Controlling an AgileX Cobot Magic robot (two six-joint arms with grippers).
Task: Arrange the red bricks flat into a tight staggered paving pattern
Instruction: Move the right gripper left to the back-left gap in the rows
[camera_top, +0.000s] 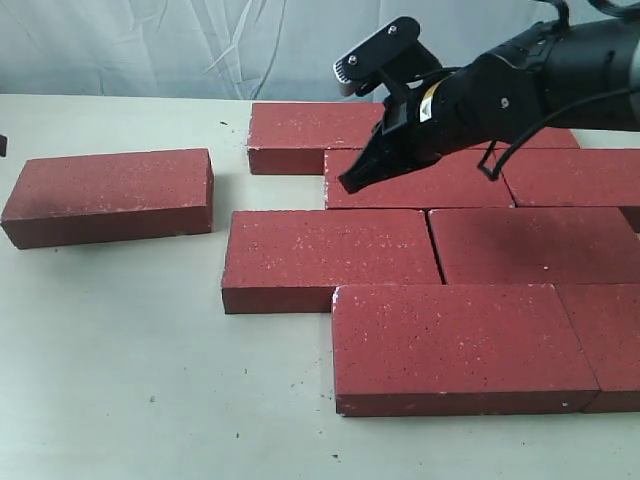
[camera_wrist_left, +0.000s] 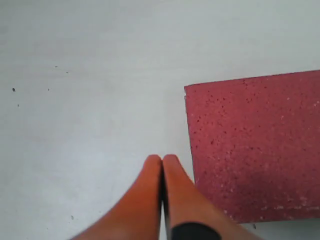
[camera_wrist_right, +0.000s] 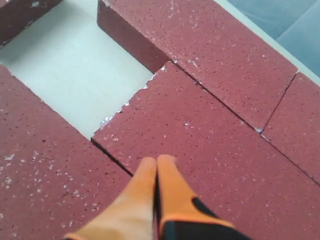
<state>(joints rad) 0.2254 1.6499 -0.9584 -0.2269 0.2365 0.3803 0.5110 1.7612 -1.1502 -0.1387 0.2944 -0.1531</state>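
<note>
Jaws of right gripper closed to a point in exterior view, gripping nothing, poised over the left end of a second-row brick; touching or not, cannot tell. Red bricks laid flat and staggered at right in four rows, edges touching; back-row brick partly hidden behind the arm. Lone brick flat on pale table, well apart at left. Wrinkled grey backdrop behind.

Left wrist view: left gripper with orange fingertips pressed together, empty, above bare table, just beside the corner of one brick.

Right wrist view: right gripper, orange fingertips shut against each other, nothing between, over a paved brick; neighbouring bricks tight against it, a notch of bare table at the stagger.
</note>
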